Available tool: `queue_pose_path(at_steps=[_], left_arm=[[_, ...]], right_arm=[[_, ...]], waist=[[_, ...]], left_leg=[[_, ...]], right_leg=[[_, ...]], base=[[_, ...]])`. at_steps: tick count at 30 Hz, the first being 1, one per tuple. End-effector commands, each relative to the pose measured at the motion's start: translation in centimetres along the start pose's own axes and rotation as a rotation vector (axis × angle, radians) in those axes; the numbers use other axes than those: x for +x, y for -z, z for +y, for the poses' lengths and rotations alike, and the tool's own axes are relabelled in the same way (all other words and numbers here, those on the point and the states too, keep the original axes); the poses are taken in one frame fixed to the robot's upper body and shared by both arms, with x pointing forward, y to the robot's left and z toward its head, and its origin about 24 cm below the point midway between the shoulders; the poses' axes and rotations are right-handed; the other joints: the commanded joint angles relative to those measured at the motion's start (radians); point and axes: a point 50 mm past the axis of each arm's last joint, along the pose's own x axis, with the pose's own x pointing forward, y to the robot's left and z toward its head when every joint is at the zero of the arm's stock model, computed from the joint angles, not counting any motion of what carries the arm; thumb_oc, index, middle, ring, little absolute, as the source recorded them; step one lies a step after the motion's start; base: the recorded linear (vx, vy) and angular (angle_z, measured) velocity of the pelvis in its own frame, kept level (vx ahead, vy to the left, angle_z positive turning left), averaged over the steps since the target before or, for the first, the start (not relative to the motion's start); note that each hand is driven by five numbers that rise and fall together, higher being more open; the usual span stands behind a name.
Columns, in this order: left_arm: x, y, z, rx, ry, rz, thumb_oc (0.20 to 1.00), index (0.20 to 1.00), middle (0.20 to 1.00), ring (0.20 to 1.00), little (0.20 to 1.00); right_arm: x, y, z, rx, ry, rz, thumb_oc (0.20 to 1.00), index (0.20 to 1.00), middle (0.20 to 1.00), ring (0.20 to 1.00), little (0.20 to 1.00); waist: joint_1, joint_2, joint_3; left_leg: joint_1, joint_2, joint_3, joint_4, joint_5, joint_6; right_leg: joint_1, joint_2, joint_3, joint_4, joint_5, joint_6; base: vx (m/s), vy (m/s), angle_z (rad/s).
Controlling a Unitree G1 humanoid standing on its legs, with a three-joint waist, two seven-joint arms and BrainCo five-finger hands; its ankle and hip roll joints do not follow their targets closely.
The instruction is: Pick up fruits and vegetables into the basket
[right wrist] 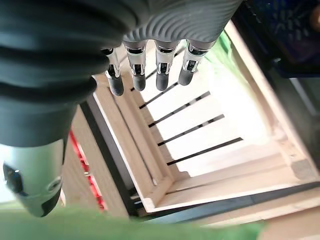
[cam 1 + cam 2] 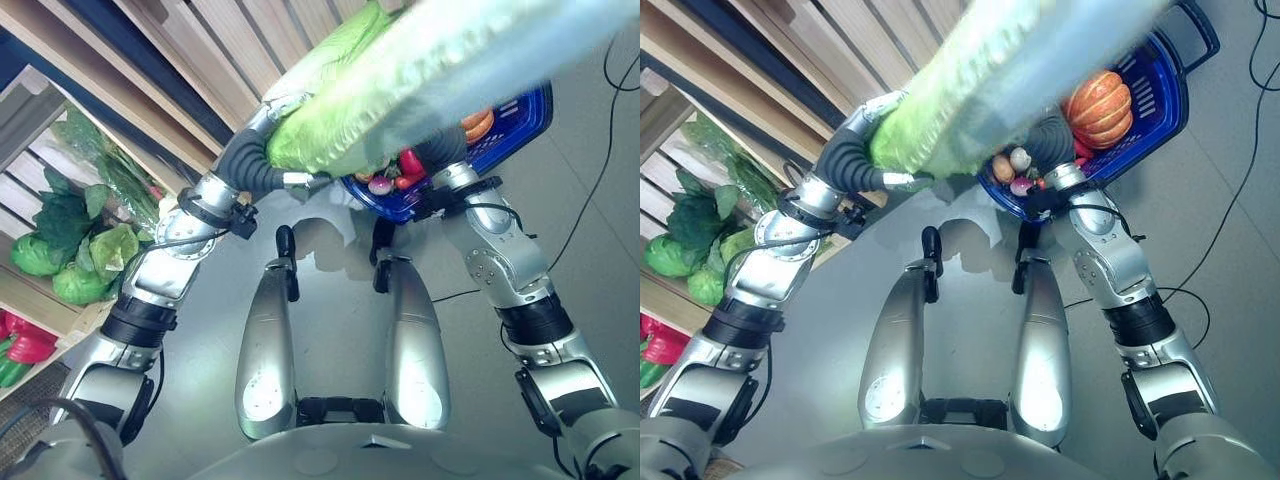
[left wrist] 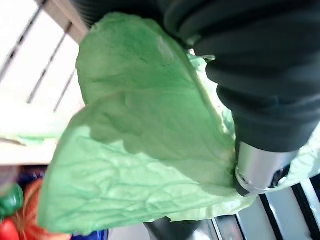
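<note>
Left hand (image 3: 260, 100) raised, wrist bent, fingers hidden; right hand (image 1: 150, 50) raised too, fingers straight, thumb apart.

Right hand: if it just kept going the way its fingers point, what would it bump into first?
Probably the pale slatted wooden crate. In its wrist view the right hand has straight fingers aimed into it, nothing between, though depth is unclear.

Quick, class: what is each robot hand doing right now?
Left hand: shut on the cabbage.
Right hand: open, holding nothing, fingers hanging relaxed above a wooden crate.
</note>
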Motion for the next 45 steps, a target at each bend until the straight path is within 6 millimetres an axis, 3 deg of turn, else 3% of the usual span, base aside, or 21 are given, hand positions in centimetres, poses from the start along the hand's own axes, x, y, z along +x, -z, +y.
queue_pose_path(at_steps=[1,7,12,17,21,22,26,37,45], left_arm=[[1.2,-4.4,-0.3,-0.031,0.088,-0.243,0.2,0.2,0.2,0.2,0.2],[1.2,-3.1,-1.3,-0.206,0.237,-0.112,0.2,0.2,0.2,0.2,0.2],[0.8,-2.3,-3.1,-0.417,0.385,-0.042,0.2,0.2,0.2,0.2,0.2],[0.7,-2.8,-3.5,-0.436,0.405,-0.095,0.2,0.2,0.2,0.2,0.2],[0.4,-3.3,-3.5,-0.455,0.408,-0.136,0.2,0.2,0.2,0.2,0.2],[0.2,-3.4,-3.5,-0.46,0.391,-0.151,0.2,0.2,0.2,0.2,0.2],[0.0,-3.6,-3.0,-0.456,0.299,-0.178,0.2,0.2,0.2,0.2,0.2],[-1.7,-3.2,0.2,-0.379,0.013,-0.196,0.2,0.2,0.2,0.2,0.2],[-2.7,-3.3,1.5,-0.369,-0.119,-0.237,0.2,0.2,0.2,0.2,0.2]], right_arm=[[0.8,-2.6,2.5,0.034,-0.118,-0.127,1.0,1.0,1.0,1.0,1.0],[0.8,-2.8,4.3,-0.01,-0.279,-0.126,1.0,1.0,1.0,1.0,1.0],[0.4,-3.3,6.8,-0.159,-0.506,-0.129,1.0,1.0,1.0,1.0,1.0],[0.4,-3.4,7.3,-0.248,-0.52,-0.112,1.0,1.0,1.0,1.0,1.0],[0.6,-3.6,5.7,-0.249,-0.354,-0.126,1.0,1.0,1.0,1.0,1.0],[0.6,-3.6,4.4,-0.229,-0.253,-0.142,1.0,1.0,1.0,1.0,1.0],[-0.4,-3.5,2.3,-0.19,-0.112,-0.202,1.0,1.0,1.0,1.0,1.0],[-2.2,-4.6,-0.9,-0.189,0.004,-0.241,1.0,1.0,1.0,1.0,1.0],[-3.0,-4.6,-2.7,-0.149,0.106,-0.252,1.0,1.0,1.0,1.0,1.0]], waist=[[0.005,-0.021,-0.038],[0.009,-0.015,-0.038],[0.01,-0.001,-0.038],[0.009,0.004,-0.038],[0.006,0.003,-0.038],[-0.001,0.001,-0.038],[-0.019,-0.005,-0.038],[-0.025,-0.016,-0.038],[-0.018,-0.029,-0.038]], left_leg=[[0.003,-0.072,0.089,-0.055,-0.013,0.09],[0.011,-0.075,0.09,-0.067,-0.006,0.09],[0.013,-0.079,0.089,-0.074,0.0,0.09],[0.013,-0.083,0.087,-0.077,0.001,0.091],[0.019,-0.081,0.089,-0.085,0.002,0.09],[0.025,-0.08,0.094,-0.089,0.0,0.09],[0.033,-0.075,0.102,-0.097,-0.006,0.09],[0.048,-0.068,0.109,-0.074,-0.017,0.087],[0.054,-0.066,0.11,-0.058,-0.026,0.09]], right_leg=[[0.047,0.005,-0.015,-0.035,-0.03,0.072],[0.057,0.0,-0.019,-0.049,-0.024,0.075],[0.057,-0.005,-0.022,-0.055,-0.02,0.077],[0.057,-0.004,-0.02,-0.06,-0.019,0.075],[0.063,-0.001,-0.017,-0.069,-0.02,0.07],[0.068,0.001,-0.016,-0.075,-0.021,0.068],[0.073,0.005,-0.014,-0.084,-0.022,0.069],[0.089,0.005,-0.013,-0.065,-0.031,0.068],[0.096,0.009,-0.013,-0.048,-0.035,0.067]], base=[[0.0,0.0,0.0],[0.0,0.0,0.0],[0.0,0.006,0.0],[0.0,0.005,0.01],[0.0,0.01,0.0],[-0.01,0.046,-0.01],[-0.01,0.04,-0.05],[0.0,0.009,-0.05],[0.0,0.0,0.0]])
